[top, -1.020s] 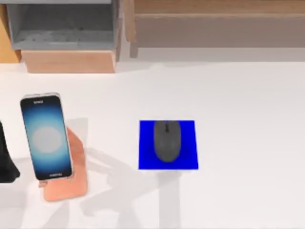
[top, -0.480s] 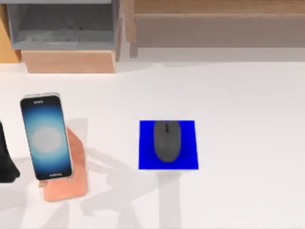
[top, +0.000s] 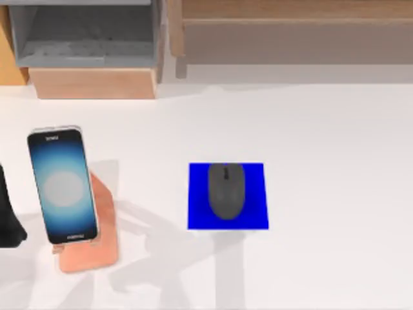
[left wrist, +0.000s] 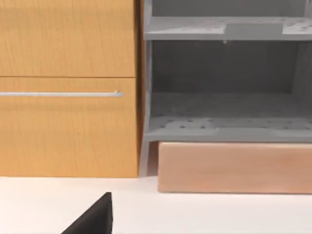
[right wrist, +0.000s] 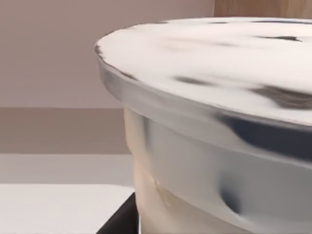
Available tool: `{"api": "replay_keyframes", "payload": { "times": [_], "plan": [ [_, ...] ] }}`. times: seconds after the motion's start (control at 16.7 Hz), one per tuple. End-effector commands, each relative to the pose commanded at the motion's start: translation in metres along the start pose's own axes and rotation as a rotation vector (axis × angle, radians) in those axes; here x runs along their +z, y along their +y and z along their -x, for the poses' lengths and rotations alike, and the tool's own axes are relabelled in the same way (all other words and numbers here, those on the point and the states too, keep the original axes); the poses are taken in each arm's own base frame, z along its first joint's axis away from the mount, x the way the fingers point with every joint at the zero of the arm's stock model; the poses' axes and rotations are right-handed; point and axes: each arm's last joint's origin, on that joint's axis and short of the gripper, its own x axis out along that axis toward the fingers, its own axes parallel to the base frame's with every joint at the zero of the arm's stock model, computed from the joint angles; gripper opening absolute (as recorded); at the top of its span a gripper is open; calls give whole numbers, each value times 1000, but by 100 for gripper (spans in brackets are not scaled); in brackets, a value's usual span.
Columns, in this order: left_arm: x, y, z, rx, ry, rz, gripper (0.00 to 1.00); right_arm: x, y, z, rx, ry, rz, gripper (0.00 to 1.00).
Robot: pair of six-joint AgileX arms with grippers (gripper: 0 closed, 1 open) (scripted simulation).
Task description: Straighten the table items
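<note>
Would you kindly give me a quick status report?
Left arm parked at table's left edge. Dark grey oval mouse on blue square pad. Silver-edged smartphone leaning on copper-pink stand.

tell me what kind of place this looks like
Probably a rendered office desk: a mouse sits on a blue pad, a lit smartphone leans on a copper-pink stand, and shelving lines the white table's far edge.

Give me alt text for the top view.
A dark grey computer mouse sits centred on a blue square pad mid-table, while a smartphone with a glowing screen leans on a copper-pink stand at the white table's left. Wooden and grey shelving lines the far edge.
</note>
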Motion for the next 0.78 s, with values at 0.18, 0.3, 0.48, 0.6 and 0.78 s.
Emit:
{"api": "replay_keyframes", "payload": {
  "times": [0.18,0.3,0.48,0.6,0.78],
  "plan": [
    [0,0,0,0,0,0,100,0,0,0,0,0,0,10],
    [0,0,0,0,0,0,100,0,0,0,0,0,0,0],
    [0,0,0,0,0,0,100,0,0,0,0,0,0,0],
    [0,0,0,0,0,0,100,0,0,0,0,0,0,0],
    [0,0,0,0,0,0,100,0,-1,0,-2,-1,0,0]
  ]
}}
